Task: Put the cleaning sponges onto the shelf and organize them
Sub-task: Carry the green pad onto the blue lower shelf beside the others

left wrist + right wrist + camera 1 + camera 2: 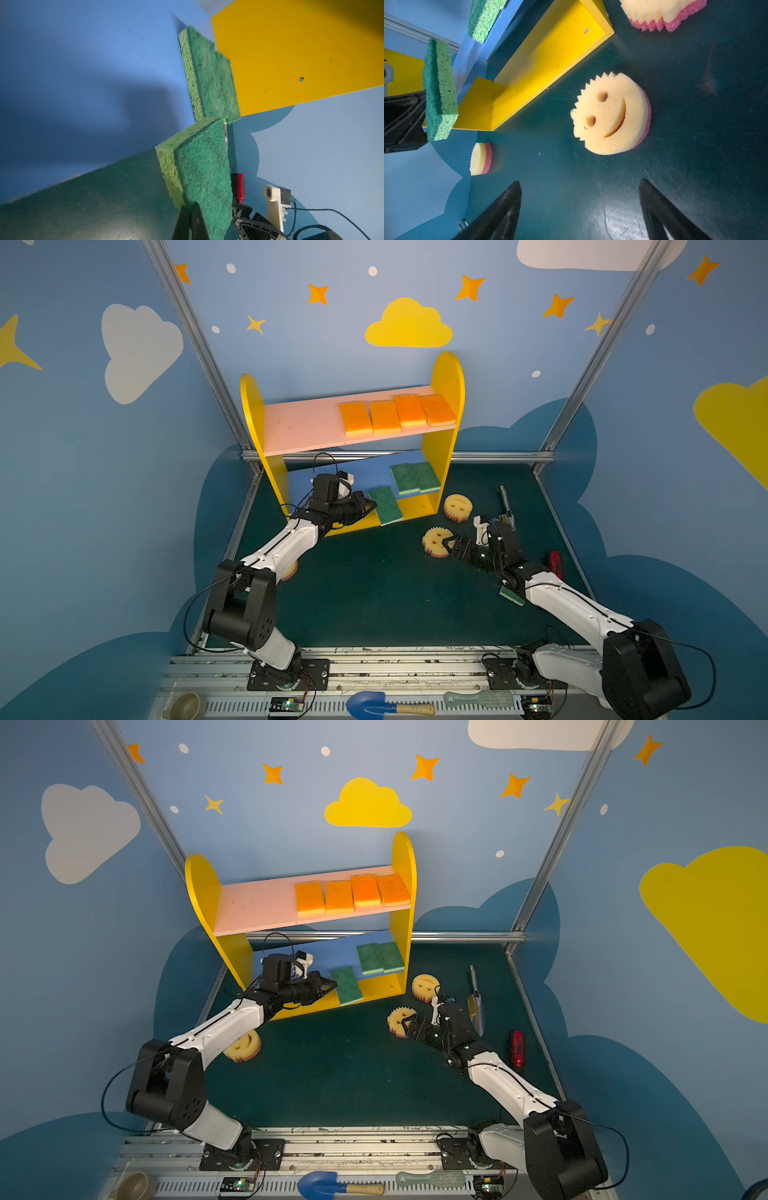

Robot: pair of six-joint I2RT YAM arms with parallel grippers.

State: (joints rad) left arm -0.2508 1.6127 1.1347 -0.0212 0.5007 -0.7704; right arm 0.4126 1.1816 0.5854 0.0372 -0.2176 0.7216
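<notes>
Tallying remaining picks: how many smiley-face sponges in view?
3, all on the table. Far smiley beside the right panel of the shelf; middle smiley just ahead of the open right end effector; third smiley partly under the left arm. More could be hidden.

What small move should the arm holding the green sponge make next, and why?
Probably ease the left tool forward and lay its green sponge on the blue board, beside the two green sponges already there; it seems to hang at the board's front edge.
</notes>
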